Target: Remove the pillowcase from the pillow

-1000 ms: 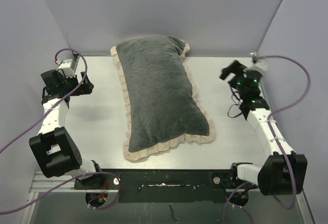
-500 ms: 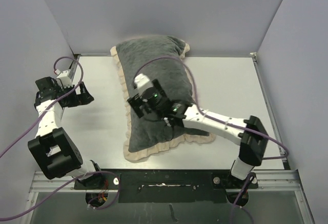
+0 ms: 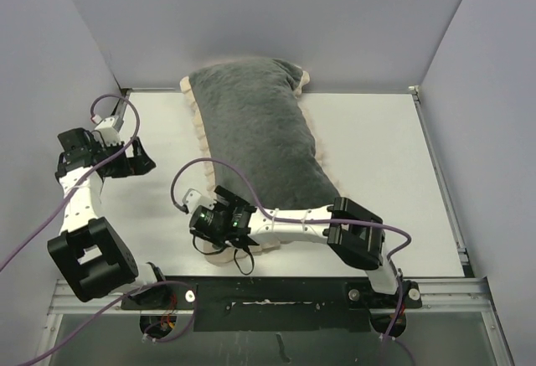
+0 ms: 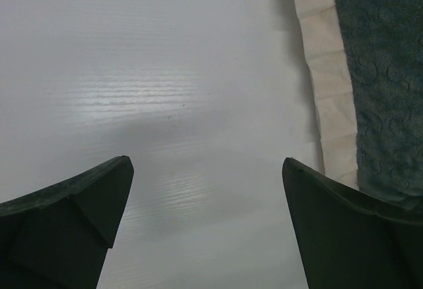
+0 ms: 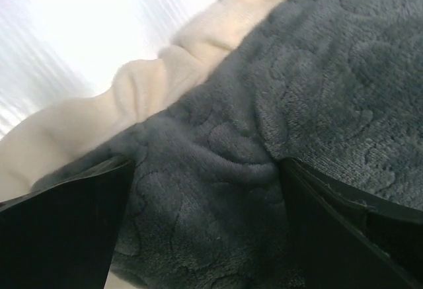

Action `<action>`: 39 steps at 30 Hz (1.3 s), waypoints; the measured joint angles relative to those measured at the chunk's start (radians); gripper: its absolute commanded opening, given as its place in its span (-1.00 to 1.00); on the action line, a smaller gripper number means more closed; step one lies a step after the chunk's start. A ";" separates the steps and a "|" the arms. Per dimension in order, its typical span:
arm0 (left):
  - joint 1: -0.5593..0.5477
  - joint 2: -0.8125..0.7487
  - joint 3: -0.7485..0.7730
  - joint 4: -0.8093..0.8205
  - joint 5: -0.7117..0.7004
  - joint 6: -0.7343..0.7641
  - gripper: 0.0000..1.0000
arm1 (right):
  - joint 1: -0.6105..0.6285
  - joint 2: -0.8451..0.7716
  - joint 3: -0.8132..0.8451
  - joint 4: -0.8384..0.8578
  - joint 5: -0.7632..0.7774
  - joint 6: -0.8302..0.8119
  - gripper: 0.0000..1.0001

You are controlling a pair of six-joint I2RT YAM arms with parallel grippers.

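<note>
My right tool (image 3: 216,224) is down at the near left corner of the pillowcase (image 3: 255,144), with my right arm reaching low across the front of the tabletop (image 3: 377,148). Its jaws stand wide. In the wrist view the right tool (image 5: 205,170) has one finger on each side of a soft hump of dark grey plush. The plush sits between them, but nothing is pinched. Just beyond the fingers runs the pale frill (image 5: 152,84), and past that is bare white tabletop (image 5: 59,31).

The pillowcase lies grey side up in the middle of the tabletop. It runs on a slant from the far wall down toward the near edge, and its frill (image 3: 316,144) shows along both long sides. It is fairly flat and limp. The pillow itself is covered, so I can't see it.

My left tool (image 3: 136,155) is well off to the left, apart from the pillowcase, and it is also spread wide with nothing in it. In its own view the left tool (image 4: 206,170) looks down on bare tabletop (image 4: 165,71). The frill (image 4: 327,71) and a strip of grey plush (image 4: 383,71) lie along the right side.
</note>
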 measured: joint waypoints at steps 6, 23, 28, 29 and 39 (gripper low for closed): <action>-0.062 0.000 -0.015 -0.005 -0.010 0.019 0.96 | -0.085 -0.156 -0.219 -0.008 0.008 0.102 0.96; -0.544 0.209 0.198 0.055 -0.285 0.177 0.96 | -0.785 -0.745 -0.634 -0.230 -0.041 0.365 0.96; -0.605 0.371 0.383 0.064 -0.309 0.222 0.96 | -0.863 -0.746 -0.635 -0.244 -0.087 0.370 0.95; -0.625 0.411 0.421 0.069 -0.312 0.238 0.95 | -0.875 -0.746 -0.635 -0.246 -0.098 0.370 0.96; -0.682 0.619 0.571 0.067 -0.276 0.312 -0.51 | -0.990 -0.770 -0.635 -0.278 -0.168 0.364 0.96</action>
